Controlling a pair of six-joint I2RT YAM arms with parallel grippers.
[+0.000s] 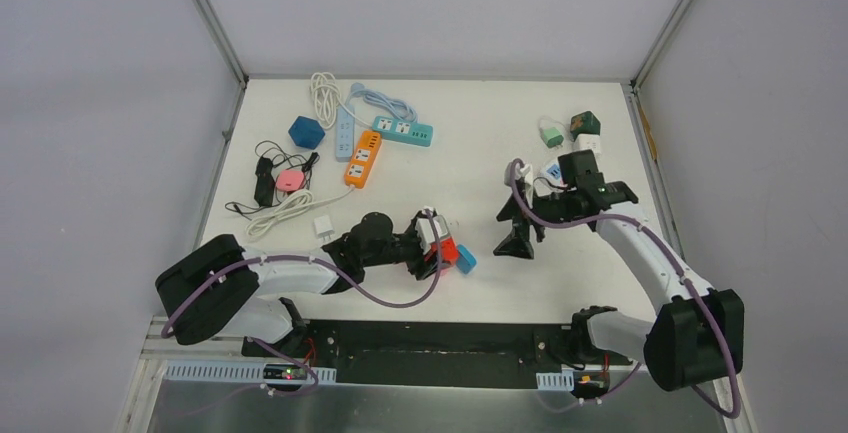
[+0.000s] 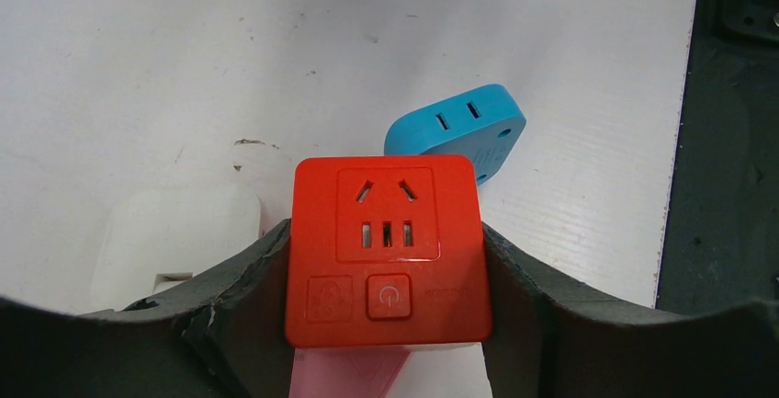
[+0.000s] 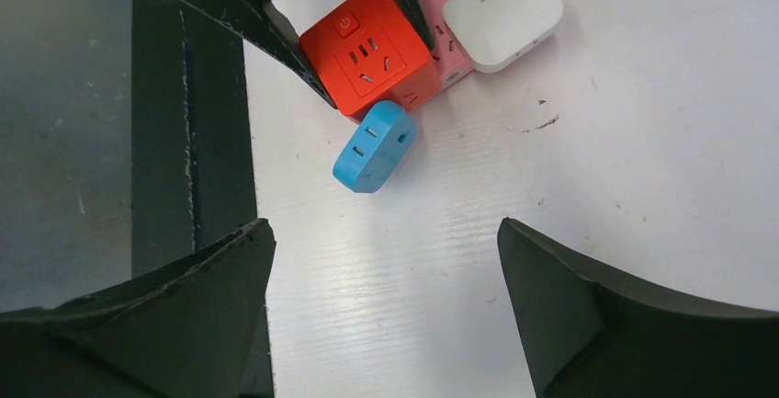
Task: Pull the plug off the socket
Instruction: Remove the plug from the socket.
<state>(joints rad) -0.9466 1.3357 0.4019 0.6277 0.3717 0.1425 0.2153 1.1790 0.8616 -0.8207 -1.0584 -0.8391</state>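
A red cube socket [image 2: 386, 251] with a pink underside is clamped between the fingers of my left gripper [image 2: 384, 242], low over the table near its front edge. A blue plug [image 2: 457, 131] sits flush against the cube's far side, with its pins hidden. A white plug [image 2: 174, 237] sits against the cube's left side. In the top view the cube [image 1: 445, 251], blue plug [image 1: 466, 260] and left gripper [image 1: 432, 248] are at centre front. My right gripper [image 1: 518, 228] is open and empty, just right of them. Its wrist view shows the cube [image 3: 372, 53] and blue plug [image 3: 374, 147] ahead of the right gripper [image 3: 386, 233].
Orange [image 1: 363, 159], teal [image 1: 403, 131] and white-blue power strips with coiled cables lie at the back left, beside a blue cube [image 1: 306, 132] and a pink adapter [image 1: 290, 180]. A small white charger [image 1: 323, 225] lies near my left arm. Several adapters [image 1: 584, 125] stand at the back right.
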